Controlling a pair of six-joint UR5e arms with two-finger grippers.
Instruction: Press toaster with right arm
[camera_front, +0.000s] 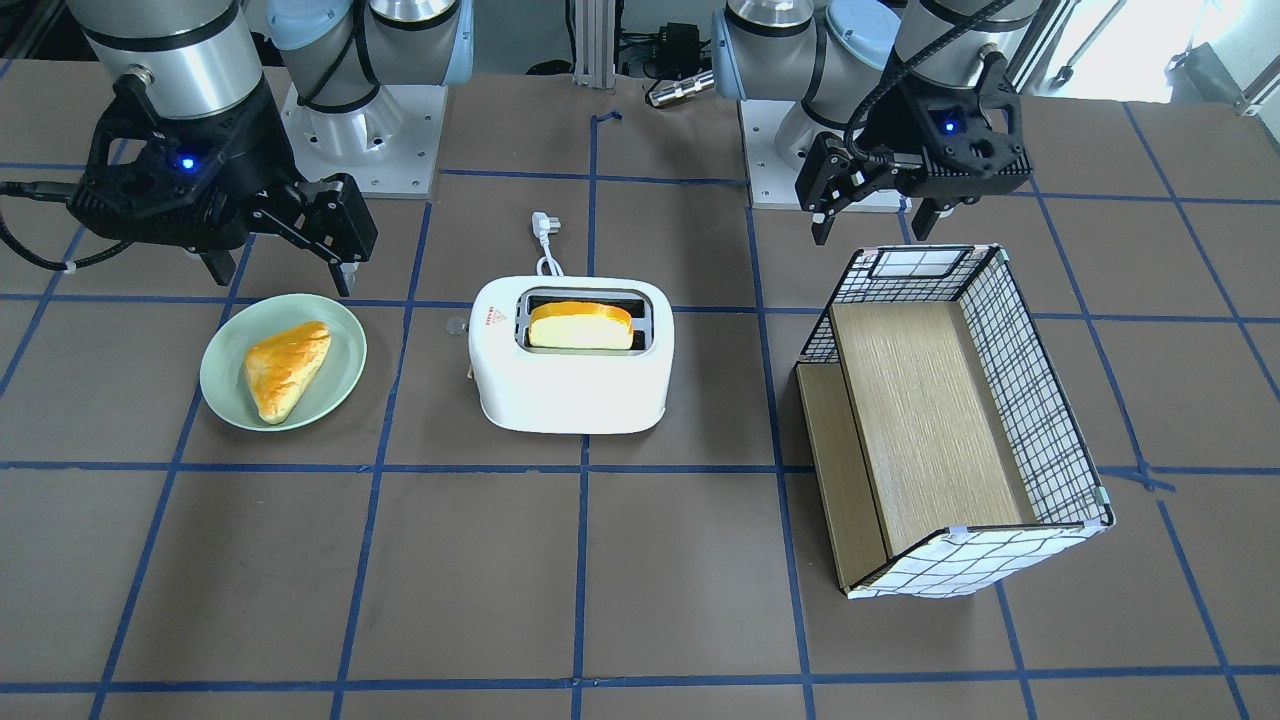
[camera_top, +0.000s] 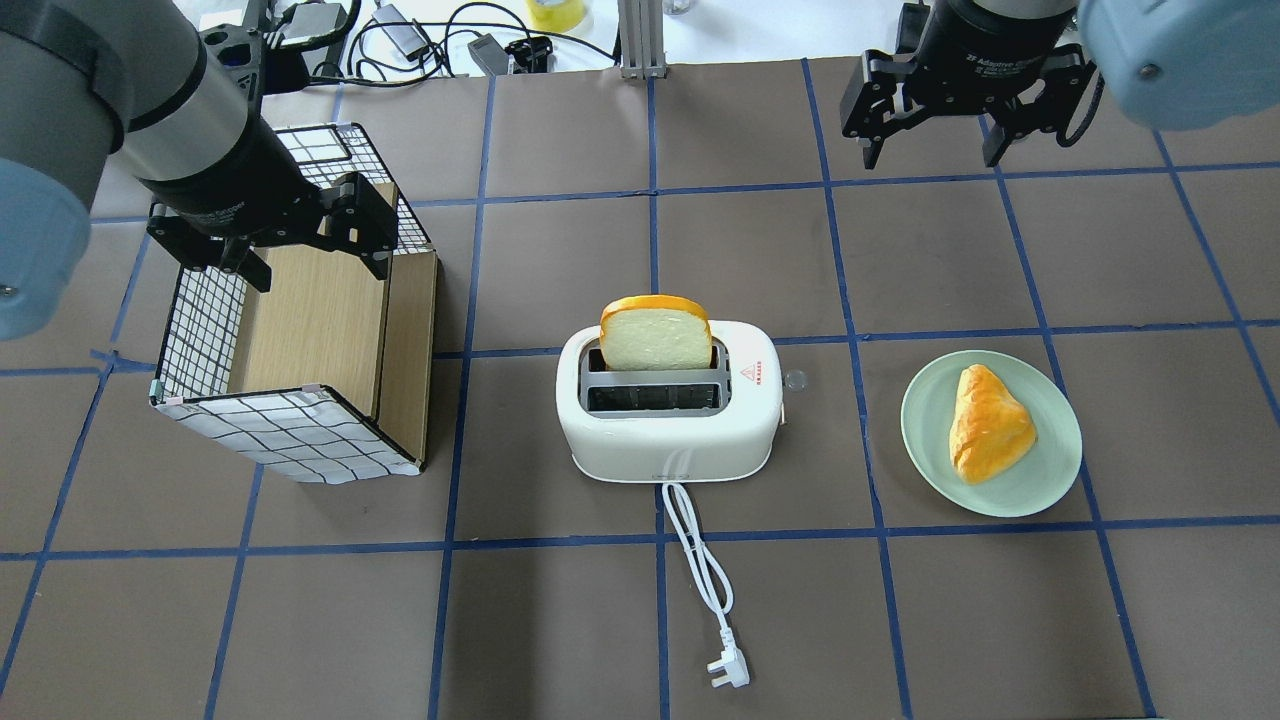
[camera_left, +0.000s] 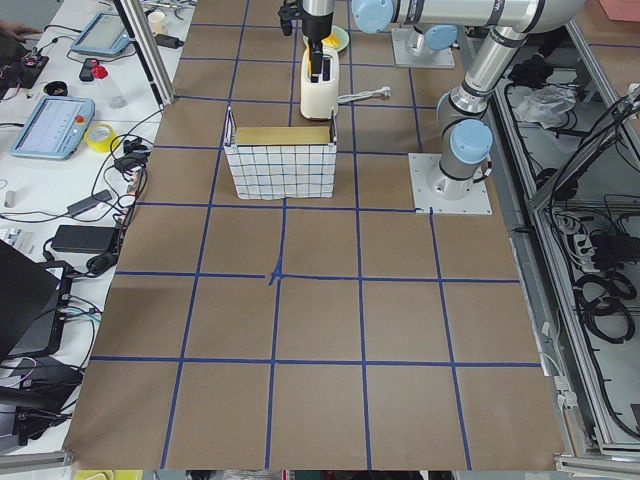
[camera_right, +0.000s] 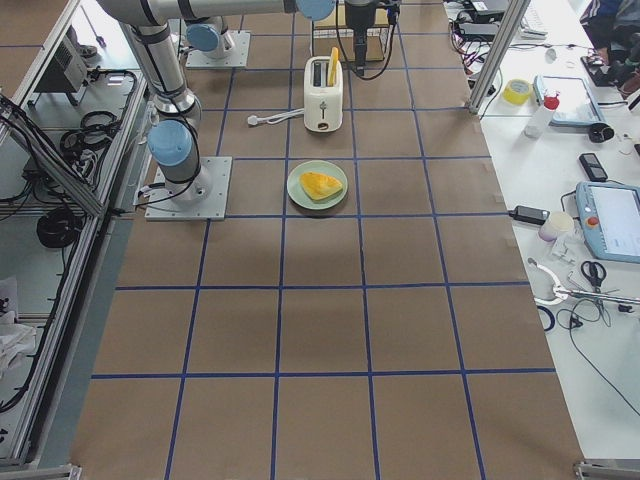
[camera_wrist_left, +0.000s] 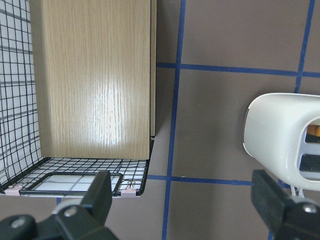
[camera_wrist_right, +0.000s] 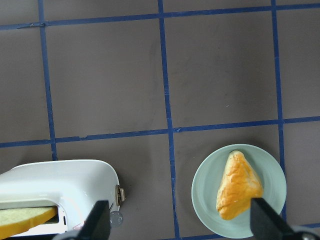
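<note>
While both arms hang above the tabletop (camera_top: 560, 620), the toaster (camera_top: 668, 425) stands near the middle of the overhead view. Its long side runs across that view. Its white cord (camera_top: 700, 570) trails toward 6 o'clock and ends in a plug (camera_top: 728, 670) lying flat. A slice of bread (camera_top: 655, 338) stands upright in the slot on the 12 o'clock side and sticks well out of it. A red triangle sticker (camera_top: 752, 375) marks the toaster's top at the 3 o'clock end.

The right arm (camera_front: 170, 50) is at about 1 o'clock from the toaster and well apart from it. The right fingers (camera_top: 865, 130) are spread apart, grip nothing and point down over bare tabletop. In the right wrist view the toaster's end shows at 7 o'clock and the plate at 5 o'clock.

At 3 o'clock from the toaster a pale green plate (camera_top: 1055, 470) carries a golden triangular pastry (camera_top: 988, 425). A small clear disc (camera_top: 796, 379) lies between toaster and plate, just beside the toaster.

At 9 o'clock from the toaster sits a grid-patterned box (camera_top: 290, 435) with a wood-look inside. In the overhead view the left fingers (camera_top: 365, 225) show over the box's middle, also apart and gripping nothing.
</note>
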